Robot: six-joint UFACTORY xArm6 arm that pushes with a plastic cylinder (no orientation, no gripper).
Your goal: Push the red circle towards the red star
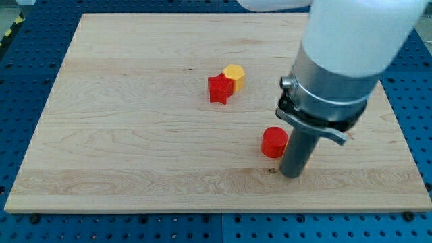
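My tip (291,175): it sits on the wooden board (121,135) in the lower right part of the view, at the end of a dark rod that hangs from the big grey and white arm body filling the view's upper right.
Fingers: I have none to report as apart or together; the arm ends in the plain rod, with nothing clamped.
Red circle (274,142): it lies just to the view's left of the rod, slightly higher in the view than my tip. Its right edge looks to be touching the rod or very nearly so; I cannot tell which from this angle.
Red star (219,89): it rests near the board's middle, up and to the view's left of the red circle, clearly apart from it.
Yellow block (235,77): it looks like a hexagon and stands against the red star's upper right side, touching it.
Line-up: my tip, the red circle and the red star fall roughly along one diagonal, the circle between the other two.
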